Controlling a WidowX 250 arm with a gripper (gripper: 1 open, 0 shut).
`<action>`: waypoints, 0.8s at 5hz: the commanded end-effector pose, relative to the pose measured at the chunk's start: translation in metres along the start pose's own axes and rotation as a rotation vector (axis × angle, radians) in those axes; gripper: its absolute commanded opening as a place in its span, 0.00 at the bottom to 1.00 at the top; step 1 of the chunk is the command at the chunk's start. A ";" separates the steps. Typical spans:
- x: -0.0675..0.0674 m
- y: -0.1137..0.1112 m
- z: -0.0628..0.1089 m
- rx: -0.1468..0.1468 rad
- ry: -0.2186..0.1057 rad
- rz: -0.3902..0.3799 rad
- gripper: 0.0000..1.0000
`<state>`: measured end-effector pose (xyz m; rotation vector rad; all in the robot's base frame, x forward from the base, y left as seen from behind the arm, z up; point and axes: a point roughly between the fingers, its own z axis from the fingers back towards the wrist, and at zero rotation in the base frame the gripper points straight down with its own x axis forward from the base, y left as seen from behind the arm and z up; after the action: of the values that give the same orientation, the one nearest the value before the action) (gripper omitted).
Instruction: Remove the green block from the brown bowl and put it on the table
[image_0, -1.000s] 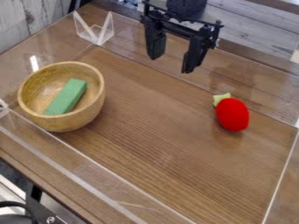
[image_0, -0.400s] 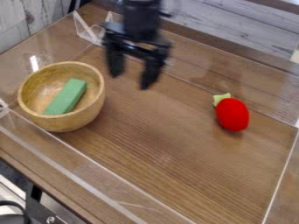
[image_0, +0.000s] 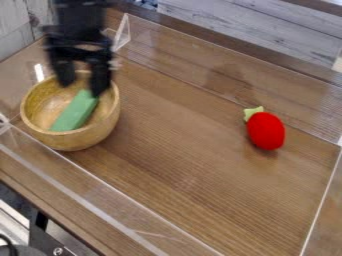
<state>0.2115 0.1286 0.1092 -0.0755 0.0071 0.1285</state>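
Since 1 s ago, pincer (image_0: 80, 76) has swung from the far middle of the desk (image_0: 201, 150) over to the brown bowl (image_0: 70, 110), now hanging above its far rim, blurred. Green block (image_0: 76, 109) hasn't moved: lies inside the bowl, leaning on the inner wall. Task barely begun, by my read: approach nearly done; grasp, lift-out and placing on desk all left. Pincer spread wide, fingers pointing down, gripping nothing; can't tell if it touches bowl or block.
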 end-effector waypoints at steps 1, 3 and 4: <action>-0.002 0.020 0.007 0.003 -0.065 -0.017 1.00; 0.005 0.036 -0.018 -0.023 -0.073 0.019 1.00; 0.009 0.040 -0.026 -0.028 -0.073 0.027 1.00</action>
<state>0.2123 0.1600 0.0702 -0.1228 -0.0296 0.1457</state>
